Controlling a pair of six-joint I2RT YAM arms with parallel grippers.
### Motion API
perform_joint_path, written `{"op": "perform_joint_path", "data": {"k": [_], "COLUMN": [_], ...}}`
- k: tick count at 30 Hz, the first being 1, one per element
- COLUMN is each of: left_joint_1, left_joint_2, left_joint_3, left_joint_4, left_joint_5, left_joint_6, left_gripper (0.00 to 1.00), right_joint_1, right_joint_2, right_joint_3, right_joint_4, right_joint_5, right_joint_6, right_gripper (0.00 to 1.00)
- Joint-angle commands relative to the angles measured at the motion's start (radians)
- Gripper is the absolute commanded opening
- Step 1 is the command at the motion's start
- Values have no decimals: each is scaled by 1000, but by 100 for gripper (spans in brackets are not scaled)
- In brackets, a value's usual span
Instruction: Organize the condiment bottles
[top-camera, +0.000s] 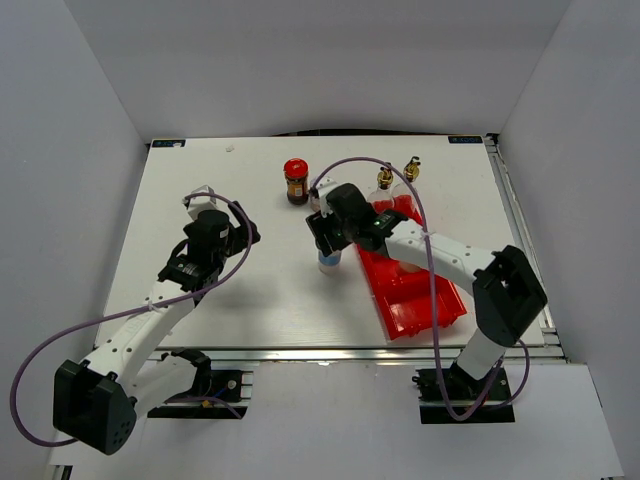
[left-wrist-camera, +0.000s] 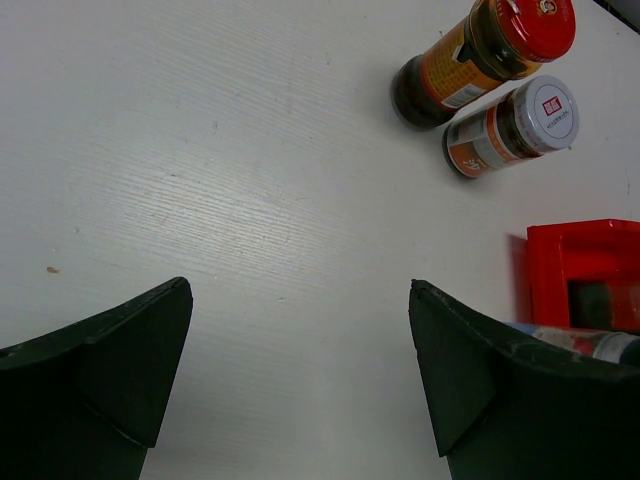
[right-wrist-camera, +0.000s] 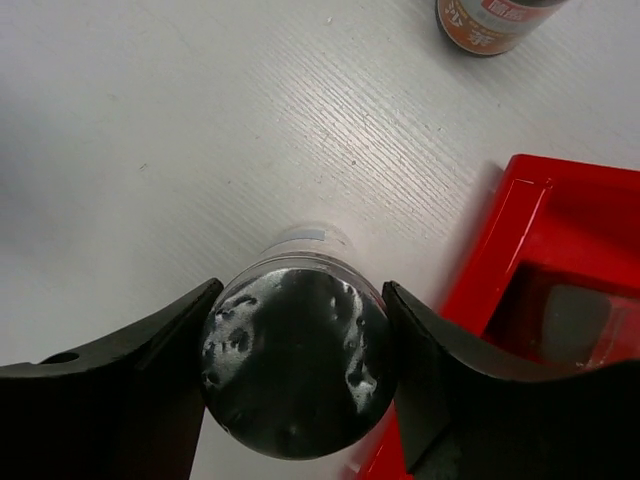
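Note:
My right gripper (top-camera: 328, 248) is shut on a dark-topped shaker (right-wrist-camera: 298, 365), one jaw against each side. The shaker (top-camera: 329, 261) is upright just left of the red bin (top-camera: 425, 305); I cannot tell whether its base touches the table. The red-lidded dark jar (top-camera: 295, 180) stands at the back, and also shows in the left wrist view (left-wrist-camera: 480, 55). The grey-lidded jar (left-wrist-camera: 512, 125) stands beside it, with its base in the right wrist view (right-wrist-camera: 495, 20). Two glass bottles with gold stoppers (top-camera: 384, 180) (top-camera: 411, 168) stand behind the bin. My left gripper (left-wrist-camera: 300, 370) is open and empty over bare table.
The long red bin (right-wrist-camera: 560, 240) lies at the right, running from near the glass bottles towards the front edge, with something pale inside it (top-camera: 405, 265). Its corner also shows in the left wrist view (left-wrist-camera: 585, 260). The right arm lies over the bin.

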Motion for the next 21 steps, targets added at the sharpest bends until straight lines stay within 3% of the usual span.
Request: {"op": "perform_joint_path", "data": {"k": [1,4,9,17,21], "left_joint_1": [-3,-5,-3,-5,-3], "left_joint_2": [-22,-13,-4,-18,-16], "left_joint_3": [32,35,41,36,35], "left_joint_4": [3,6,11,8,12], "left_joint_5": [-18,-12,3,-4,-3], "left_joint_6": [7,7,7,4,2], "left_gripper": [98,98,98,98,98], "right_joint_1": [2,2,-1,-67,-100], "right_joint_2": [-157,-263,-398,-466,-489], "right_joint_3": [-17,-66,-126,-183,-201], "right_joint_4": [45,28,-21,-121,-148], "right_joint_5": [-16,-13,104,285,287], "right_joint_6": [14,11,10,56,60], "right_gripper": [24,18,18,16,16]}}
